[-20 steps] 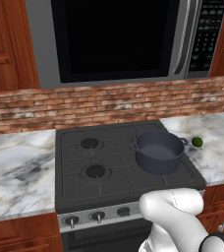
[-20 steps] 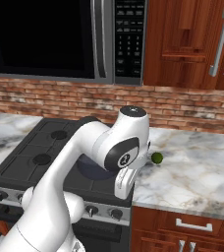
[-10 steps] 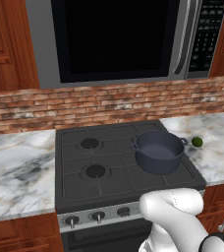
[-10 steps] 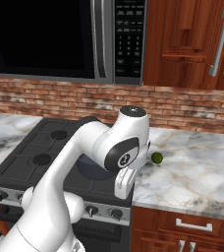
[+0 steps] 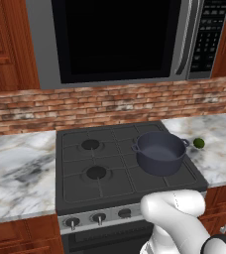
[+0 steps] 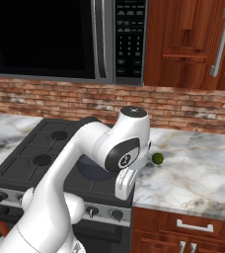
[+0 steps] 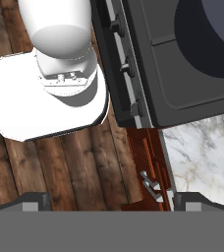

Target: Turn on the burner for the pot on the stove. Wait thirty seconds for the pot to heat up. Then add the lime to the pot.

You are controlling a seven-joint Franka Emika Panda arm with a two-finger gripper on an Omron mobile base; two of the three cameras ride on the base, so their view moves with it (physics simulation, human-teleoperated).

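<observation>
No change over last second: your gripper [image 7: 109,199] stays wide apart, empty, above stove [image 7: 182,93] front corner; knobs [image 7: 136,108] just ahead, pot [image 7: 210,34] beyond, lime [image 5: 198,143] on bench; burner step pending

No legible text; microwave keypad [image 6: 130,43] too blurred.

You have one pot [image 5: 159,151] on one stove [image 5: 100,187], and one lime [image 5: 198,143] on the marble surface [image 5: 16,173] to its right. Two round burners [image 5: 90,145] show on the left half of the cooktop. Count three dark knobs [image 5: 99,217] along the silver front strip in the left base view, and three again in the hand view. One microwave [image 5: 120,39] hangs above, and you have one claw [image 7: 112,201] with two fingertips.
</observation>
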